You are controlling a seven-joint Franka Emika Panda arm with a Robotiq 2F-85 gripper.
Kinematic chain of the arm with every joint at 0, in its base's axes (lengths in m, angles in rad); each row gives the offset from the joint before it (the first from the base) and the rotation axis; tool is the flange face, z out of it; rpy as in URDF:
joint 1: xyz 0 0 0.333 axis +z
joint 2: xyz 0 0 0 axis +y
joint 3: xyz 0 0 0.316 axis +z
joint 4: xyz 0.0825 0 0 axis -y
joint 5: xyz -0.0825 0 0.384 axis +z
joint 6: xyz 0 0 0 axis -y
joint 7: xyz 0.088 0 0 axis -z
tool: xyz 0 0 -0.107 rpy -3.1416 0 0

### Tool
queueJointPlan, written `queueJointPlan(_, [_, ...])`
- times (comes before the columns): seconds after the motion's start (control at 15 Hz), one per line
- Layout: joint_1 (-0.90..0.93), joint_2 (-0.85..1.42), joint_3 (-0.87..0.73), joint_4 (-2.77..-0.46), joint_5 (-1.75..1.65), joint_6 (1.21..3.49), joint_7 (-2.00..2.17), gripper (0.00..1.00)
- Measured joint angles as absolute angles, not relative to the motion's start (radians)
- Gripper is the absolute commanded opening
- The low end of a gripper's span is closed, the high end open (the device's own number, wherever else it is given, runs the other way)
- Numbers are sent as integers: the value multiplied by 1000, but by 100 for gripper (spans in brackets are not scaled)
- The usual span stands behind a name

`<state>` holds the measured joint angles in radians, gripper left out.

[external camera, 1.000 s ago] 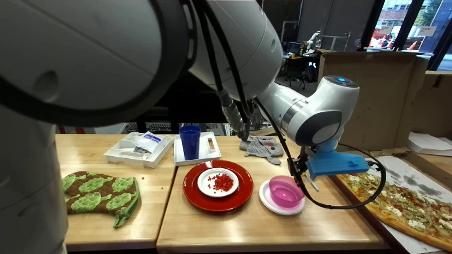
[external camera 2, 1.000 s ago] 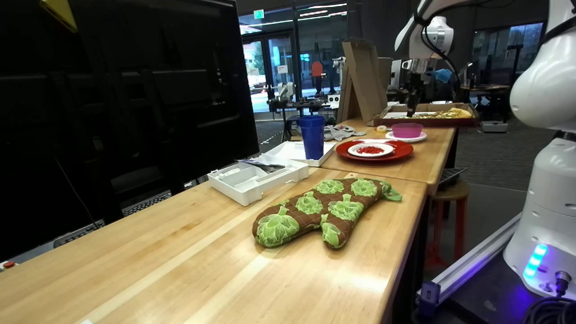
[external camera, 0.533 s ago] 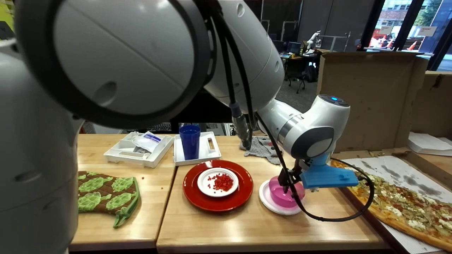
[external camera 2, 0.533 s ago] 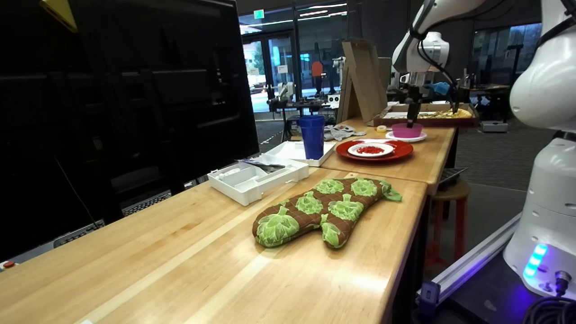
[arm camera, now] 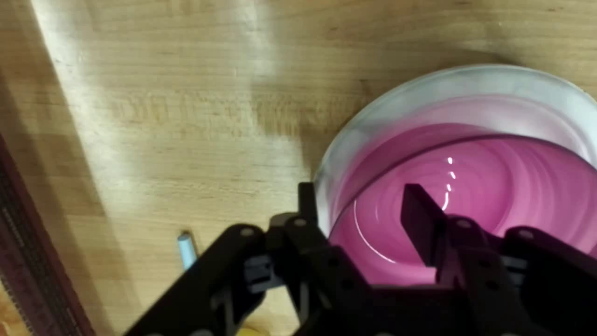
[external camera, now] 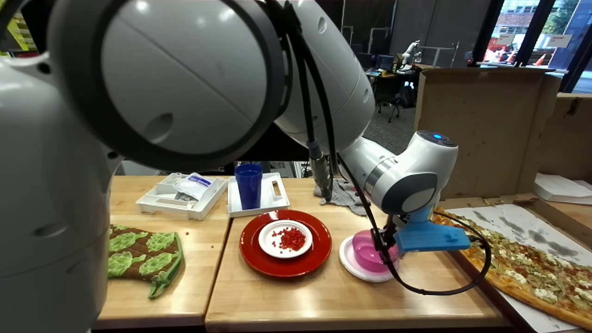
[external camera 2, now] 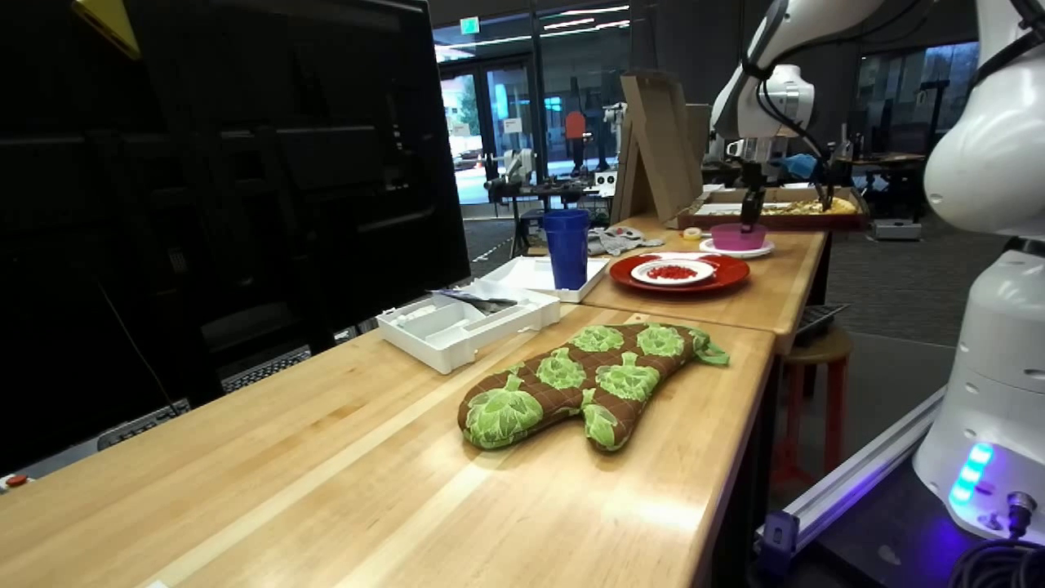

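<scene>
Wrist view: gripper (arm camera: 359, 205) is spread across the rim of the bowl (arm camera: 475, 196)

One finger (arm camera: 306, 200) is seen outside the bowl, the other one over its inside. The two stand apart with the rim between them; whether they touch it, I cannot tell. The bowl stands upright on a white plate (arm camera: 447, 86), toward the right edge of the table (external camera: 300, 300) in an exterior view, where the pizza box (external camera: 485, 134) lies. Between bowl and box there is a blue stick (arm camera: 187, 251), partly hidden. Beside the white plate is a red plate (external camera: 319, 240), bearing a small plate (external camera: 267, 236) with red bits (external camera: 292, 239).
</scene>
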<state>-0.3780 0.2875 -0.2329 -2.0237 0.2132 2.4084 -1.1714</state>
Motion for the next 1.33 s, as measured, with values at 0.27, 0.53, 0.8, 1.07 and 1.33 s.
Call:
queueJointPlan(0.27, [-380,288,-233,-2020,213,2416,-1171,0])
queueJointPlan(0.53, [-382,287,-233,-2010,213,2416,-1171,1])
queueJointPlan(0.8, [-382,286,-233,-2001,213,2416,-1171,1])
queueJointPlan(1.07, [-382,285,-233,-1998,212,2415,-1171,1])
queueJointPlan(1.33, [-382,278,-233,-1989,189,2399,-1171,1])
